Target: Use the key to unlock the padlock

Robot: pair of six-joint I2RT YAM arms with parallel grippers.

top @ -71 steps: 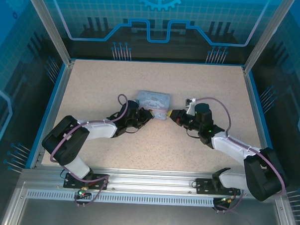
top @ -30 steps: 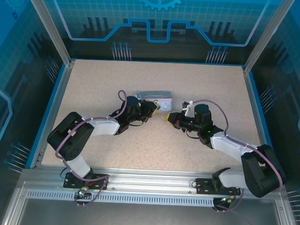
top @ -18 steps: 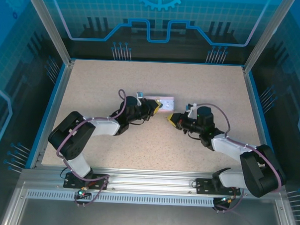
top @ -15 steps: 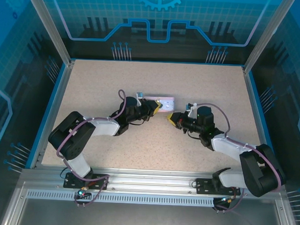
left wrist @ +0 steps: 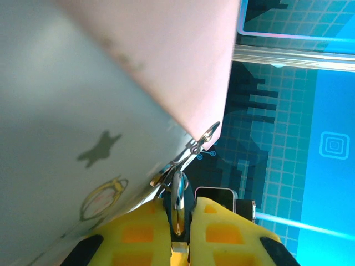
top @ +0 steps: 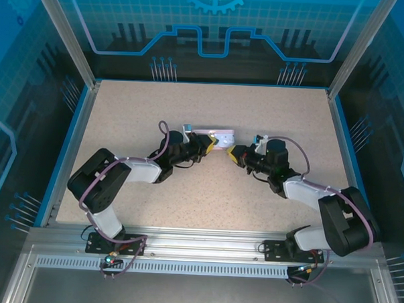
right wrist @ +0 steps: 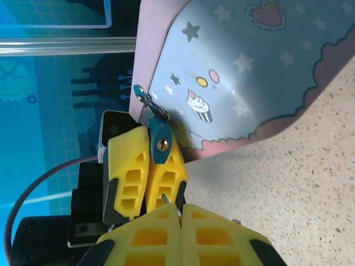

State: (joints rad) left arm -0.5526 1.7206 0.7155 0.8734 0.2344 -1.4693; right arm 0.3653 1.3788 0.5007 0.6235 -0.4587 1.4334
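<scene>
Teal metal, the padlock hangs from the hasp of the tin, which is tilted on the surface. It is pinched in the left end effector, keyhole facing out. It looks light, rigid and slick, best held by its body. The key, thin and easily twisted, pokes from the closed right end effector, just short of the keyhole

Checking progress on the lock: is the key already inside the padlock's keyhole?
No: in the right wrist view the key stops short of the padlock, whose keyhole is bare.
</scene>
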